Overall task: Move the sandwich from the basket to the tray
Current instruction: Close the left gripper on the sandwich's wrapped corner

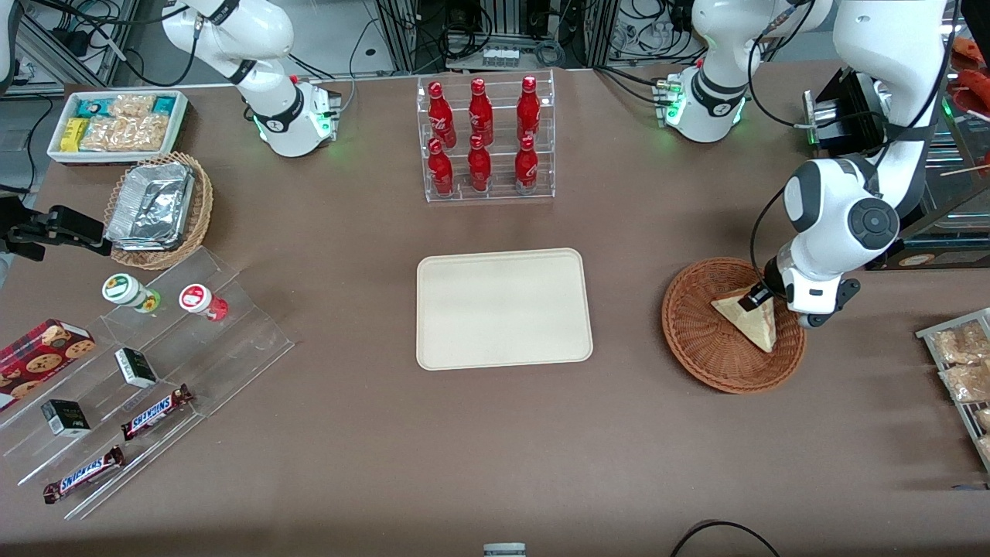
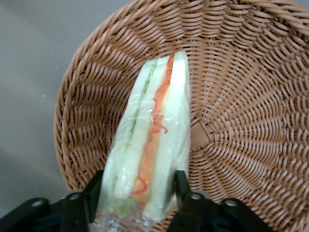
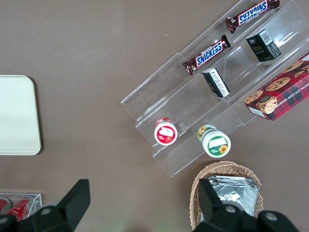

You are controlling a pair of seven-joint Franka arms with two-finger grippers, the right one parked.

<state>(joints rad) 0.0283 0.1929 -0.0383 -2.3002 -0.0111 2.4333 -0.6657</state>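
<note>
The sandwich (image 1: pixel 749 317), a plastic-wrapped white wedge with orange and green filling along its edge (image 2: pixel 152 140), lies in the round reddish-brown wicker basket (image 1: pixel 696 348) toward the working arm's end of the table. My left gripper (image 1: pixel 754 298) reaches down into the basket (image 2: pixel 231 96). In the left wrist view the gripper (image 2: pixel 138 180) has one black finger open on each side of the sandwich's wide end. The sandwich still rests on the weave. The cream tray (image 1: pixel 503 309) lies bare at the table's middle, beside the basket.
A clear rack of red bottles (image 1: pixel 486 139) stands farther from the front camera than the tray. Toward the parked arm's end are a white snack bin (image 1: pixel 116 124), a tan basket of foil containers (image 1: pixel 158 209) and an acrylic stand (image 1: pixel 147 363). Snack packets (image 1: pixel 963 363) lie beside the basket.
</note>
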